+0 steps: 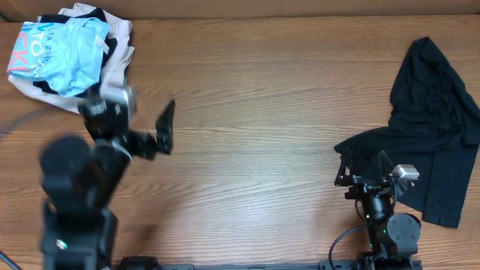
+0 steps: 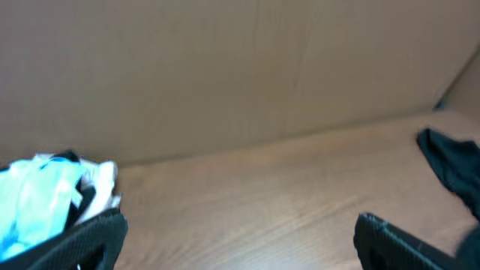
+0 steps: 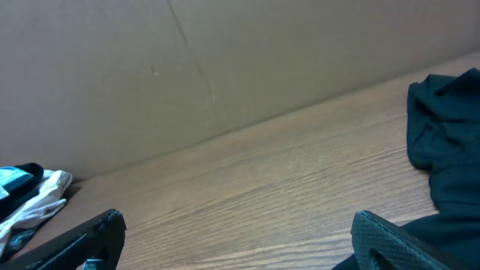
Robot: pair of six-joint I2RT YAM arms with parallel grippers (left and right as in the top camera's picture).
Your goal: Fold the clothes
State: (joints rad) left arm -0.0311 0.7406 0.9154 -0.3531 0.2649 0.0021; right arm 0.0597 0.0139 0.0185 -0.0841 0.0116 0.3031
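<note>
Left tool (image 1: 141, 124): jaws wide, empty, over bench (image 1: 262, 112).
Blue shirt pile (image 1: 64, 52): ahead-left of it.
Right tool (image 1: 365, 169): jaws wide, empty, at black garment (image 1: 435, 120) edge; contact unclear.

Far left corner of the brown wooden table (image 1: 262, 112): a heap of soft cloth garments. On top, a sky-blue cloth T-shirt (image 1: 64, 52) with white and red lettering, loosely folded into a rectangle, the letters partly lost in the creases. Under and beside it, a pale beige garment (image 1: 118, 45), rumpled, showing at the right side of the heap. Between the two, thin strips of black cloth (image 2: 84, 201); cannot tell whether separate piece or trim. Well apart, at the right side of the table, a plain black garment (image 1: 439, 127), unfolded, spread loosely with many wrinkles, narrower at the far end, wider toward the near edge.
</note>
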